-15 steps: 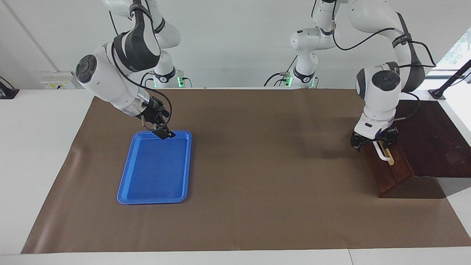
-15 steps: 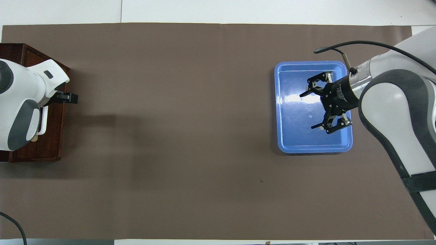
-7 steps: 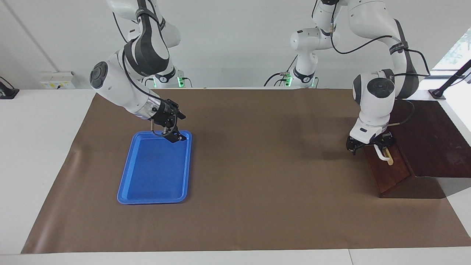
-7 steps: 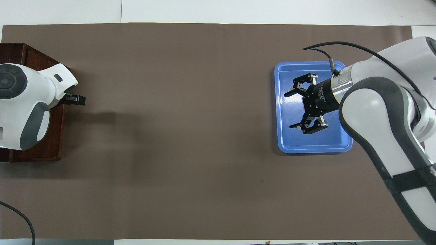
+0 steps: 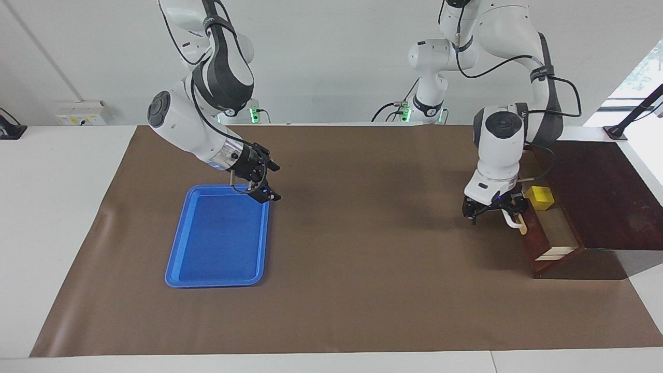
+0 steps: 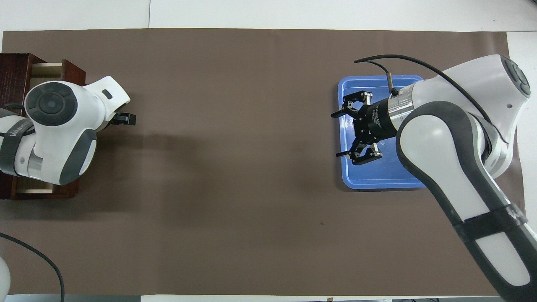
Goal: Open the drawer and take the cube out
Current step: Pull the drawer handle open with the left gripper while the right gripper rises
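Note:
The dark brown drawer (image 5: 537, 243) stands partly pulled out of the dark wooden box (image 5: 606, 197) at the left arm's end of the table. Its pale interior shows. The yellow cube (image 5: 538, 198) lies inside, at the end nearer the robots. My left gripper (image 5: 498, 211) is open at the drawer's white handle (image 5: 514, 221). In the overhead view the left arm covers the cube and most of the drawer (image 6: 74, 70); only the left gripper's tip (image 6: 125, 119) shows. My right gripper (image 5: 263, 189) is open and empty, raised over the blue tray's edge (image 6: 338, 134).
A flat blue tray (image 5: 217, 243) lies toward the right arm's end of the table, also seen from overhead (image 6: 377, 178). A brown mat (image 5: 362, 259) covers the table.
My left gripper has pulled the drawer out toward the table's middle, baring the pale interior and the yellow cube. My right gripper has moved over the tray toward the left arm's end.

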Controlling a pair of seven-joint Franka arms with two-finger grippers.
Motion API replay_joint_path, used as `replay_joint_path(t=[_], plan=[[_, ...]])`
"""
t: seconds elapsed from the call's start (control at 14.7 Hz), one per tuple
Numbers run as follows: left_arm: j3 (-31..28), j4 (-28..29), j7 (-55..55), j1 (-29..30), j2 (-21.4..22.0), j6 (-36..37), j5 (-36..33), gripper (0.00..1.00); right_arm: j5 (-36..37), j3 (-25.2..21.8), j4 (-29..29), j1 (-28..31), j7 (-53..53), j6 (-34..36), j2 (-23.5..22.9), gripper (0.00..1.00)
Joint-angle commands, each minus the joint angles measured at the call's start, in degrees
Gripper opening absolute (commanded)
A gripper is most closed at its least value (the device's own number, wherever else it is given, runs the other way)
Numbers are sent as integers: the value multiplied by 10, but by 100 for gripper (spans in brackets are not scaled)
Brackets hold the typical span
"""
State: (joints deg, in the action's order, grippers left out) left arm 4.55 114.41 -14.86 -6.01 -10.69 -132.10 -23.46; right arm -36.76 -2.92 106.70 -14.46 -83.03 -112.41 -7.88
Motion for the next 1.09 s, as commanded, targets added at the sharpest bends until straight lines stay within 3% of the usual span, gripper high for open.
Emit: replay_joint_path(t=[0.0, 0.54, 0.75, 1.02], plan=[[-3, -21, -30, -37, -9, 18, -5, 100, -37, -1, 9, -10, 20, -20, -3, 100], [-3, -40, -31, -48, -9, 47, -4, 100, -64, -1, 11, -26, 25, -36, -13, 100], [-2, -124, -27, -50, -22, 140, 7, 100, -67, -1, 9, -32, 31, -39, -14, 100], [-6, -232, -37, -43, -29, 243, 119, 100, -67, -1, 4, -44, 69, -48, -24, 100]])
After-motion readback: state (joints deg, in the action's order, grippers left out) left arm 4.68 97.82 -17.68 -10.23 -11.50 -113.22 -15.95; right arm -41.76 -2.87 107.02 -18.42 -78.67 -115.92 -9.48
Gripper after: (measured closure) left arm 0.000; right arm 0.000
